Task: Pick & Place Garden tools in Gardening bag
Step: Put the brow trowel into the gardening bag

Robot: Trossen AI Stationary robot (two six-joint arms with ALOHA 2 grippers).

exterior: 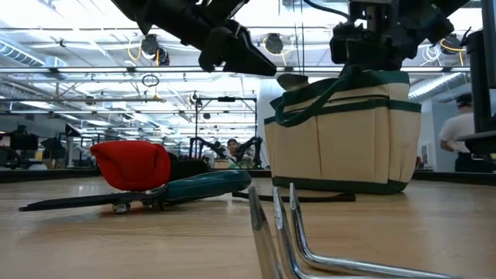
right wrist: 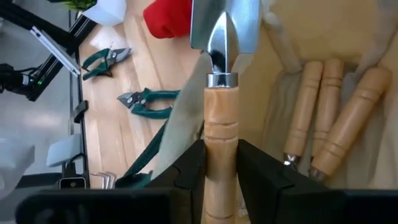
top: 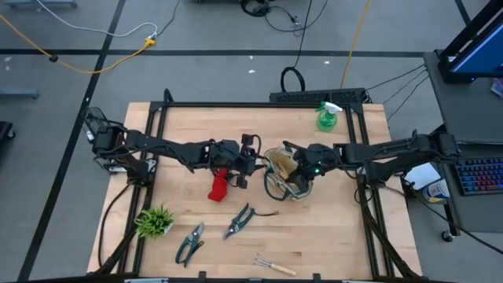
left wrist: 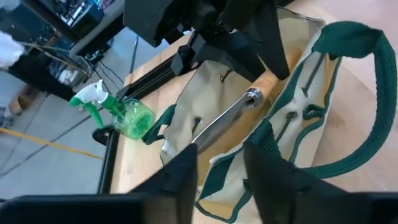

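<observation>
A: Right gripper (right wrist: 221,163) is clamped on the trowel (right wrist: 222,93) handle, above the gardening bag (top: 284,174) at mid-bench.
B: Lower it straight beside the handles already inside; left gripper (left wrist: 219,163), parted and empty, hovers left of it.

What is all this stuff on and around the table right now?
Gardening bag: one, cream with green trim, mid-table.
Trowel: one, wooden handle, metal blade, held over the bag's opening.
Wooden-handled tools: three handles, inside the bag.
Red glove: one, left of the bag.
Pruning shears: two pairs, dark green handles, on the table's front part; the other.
Hand rake: one, wooden handle, front edge.
Spray bottle: one, green, back right.
Plant tuft: one, green, front left.
Left gripper: open, beside the bag.
Right gripper: shut on the trowel handle.
</observation>
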